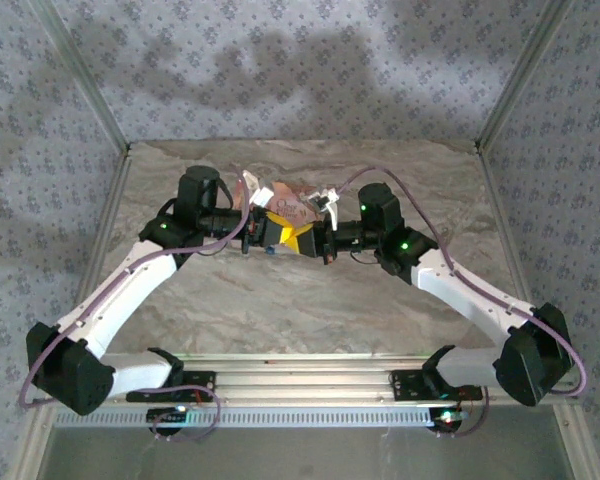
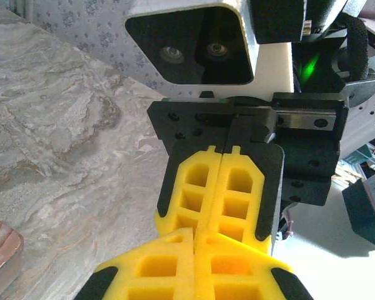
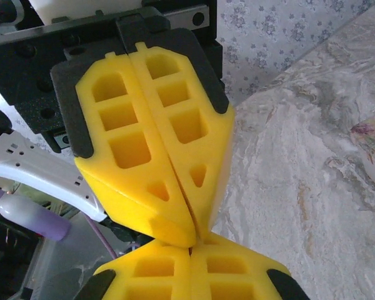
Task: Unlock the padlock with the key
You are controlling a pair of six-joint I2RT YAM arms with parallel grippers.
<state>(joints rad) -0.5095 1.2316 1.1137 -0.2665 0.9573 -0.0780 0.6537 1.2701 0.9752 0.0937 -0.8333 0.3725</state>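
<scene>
1. Both arms met tip to tip above the tabletop, at its middle and nearer the far edge than the near one.
2. The left gripper had its yellow fingers pressed flat together. The right gripper was likewise fully closed. Whether either pinched the key could not be told.
3. A tiny blue speck, which I took for the padlock, sat just under the meeting fingertips, on the left gripper's side, so that arm seemed slightly nearer. Its long axis was too small to read.
4. A pink floral box lay just behind the grippers, toward the far edge. Its contents were hidden.
</scene>
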